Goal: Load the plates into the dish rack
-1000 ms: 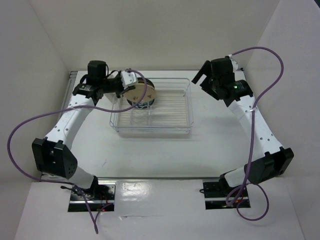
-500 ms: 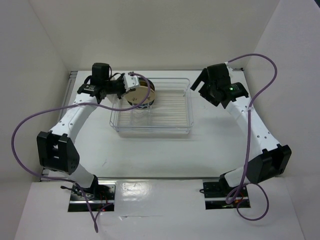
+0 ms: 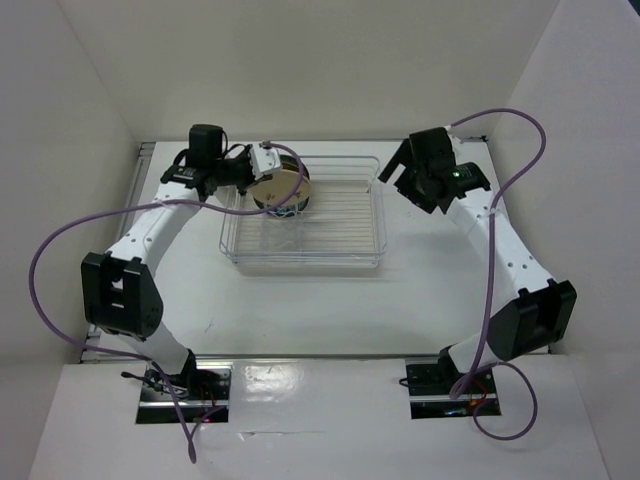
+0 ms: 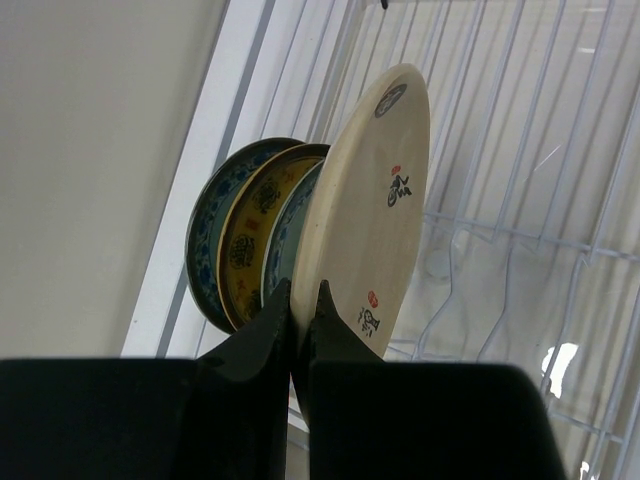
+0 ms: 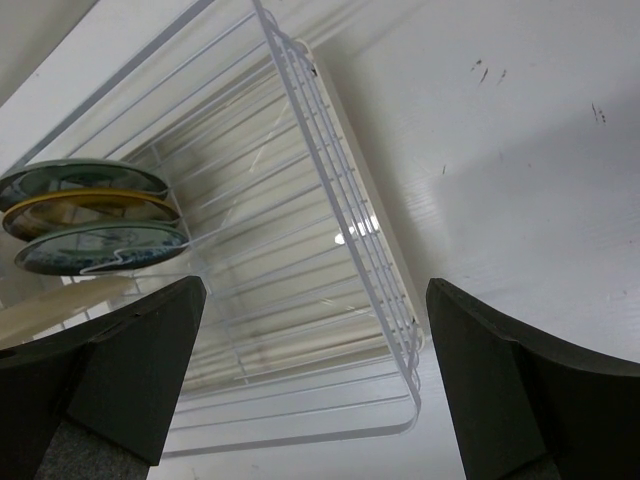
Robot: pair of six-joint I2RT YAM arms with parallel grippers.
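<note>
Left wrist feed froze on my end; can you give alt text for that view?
Black fingers clamp the lower rim of a round cream-beige plate, held on edge beside an upright teal plate, amber-brown plate and grey-green plate in the white ribbed dish rack.

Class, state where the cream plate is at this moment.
In the left wrist view, the cream plate is pinched by its rim in the left fingers, beside three racked plates in the dish rack's far-left part.
</note>
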